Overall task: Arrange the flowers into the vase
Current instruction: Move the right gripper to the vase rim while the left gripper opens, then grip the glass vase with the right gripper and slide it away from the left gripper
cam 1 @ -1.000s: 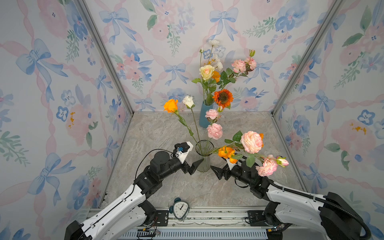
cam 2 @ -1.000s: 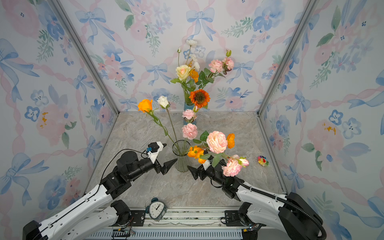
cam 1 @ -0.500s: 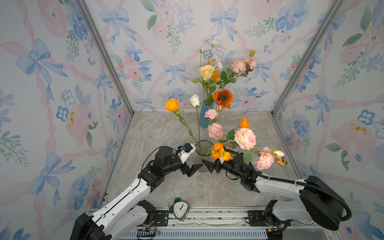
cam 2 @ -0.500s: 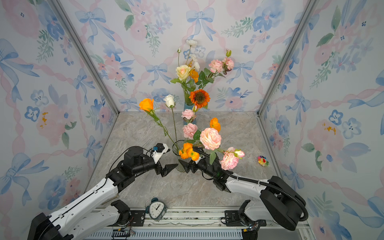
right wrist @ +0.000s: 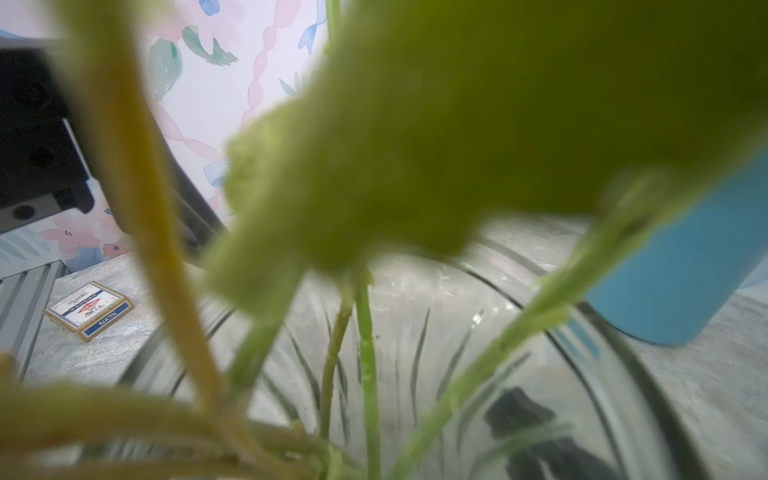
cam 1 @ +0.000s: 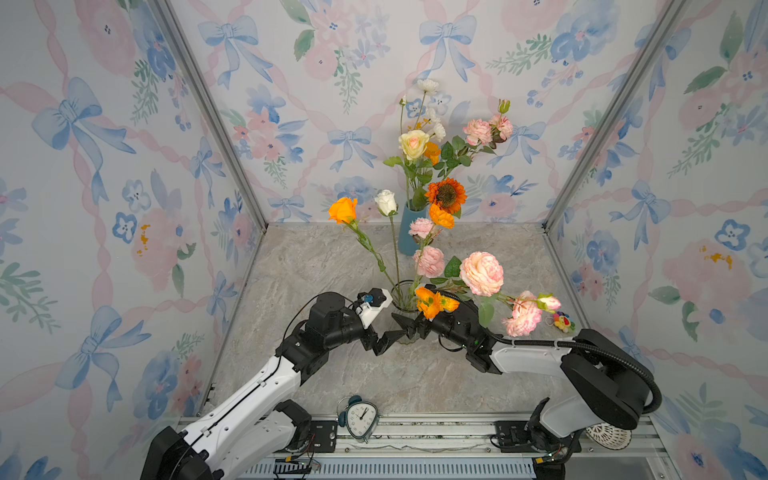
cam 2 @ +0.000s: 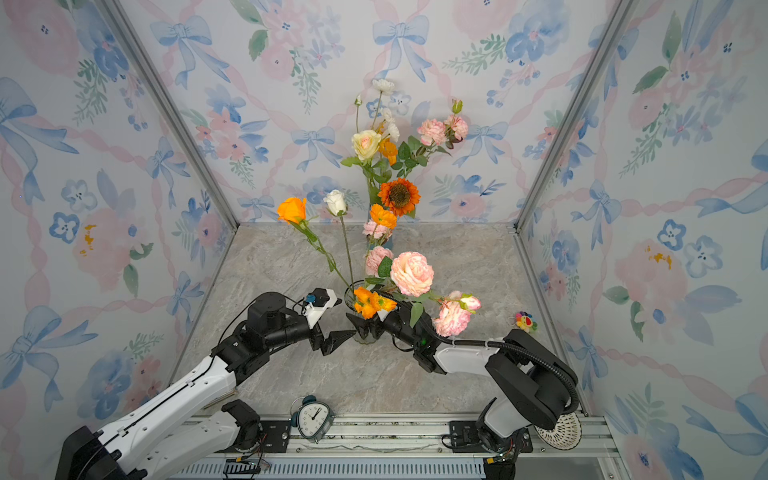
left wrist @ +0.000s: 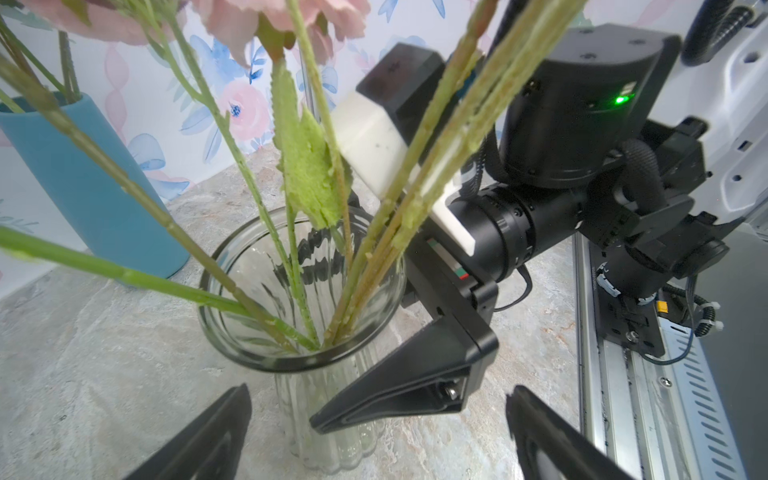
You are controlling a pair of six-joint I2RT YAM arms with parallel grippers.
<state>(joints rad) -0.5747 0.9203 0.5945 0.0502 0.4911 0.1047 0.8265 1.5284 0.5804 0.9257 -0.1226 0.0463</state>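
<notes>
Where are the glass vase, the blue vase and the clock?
glass vase (left wrist: 270,361): left wrist view, front rim.
blue vase (cam 1: 407,240): in a top view, lower body.
clock (cam 1: 362,419): in a top view, dial.

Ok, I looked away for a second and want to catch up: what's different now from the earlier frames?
The right gripper moved in close to the glass vase, jaws open, and the leaning pink rose with its neighbours swung back toward the vase, more upright. Nothing was grasped or released. The left gripper stays open beside the vase; the blue vase and clock haven't moved.
</notes>
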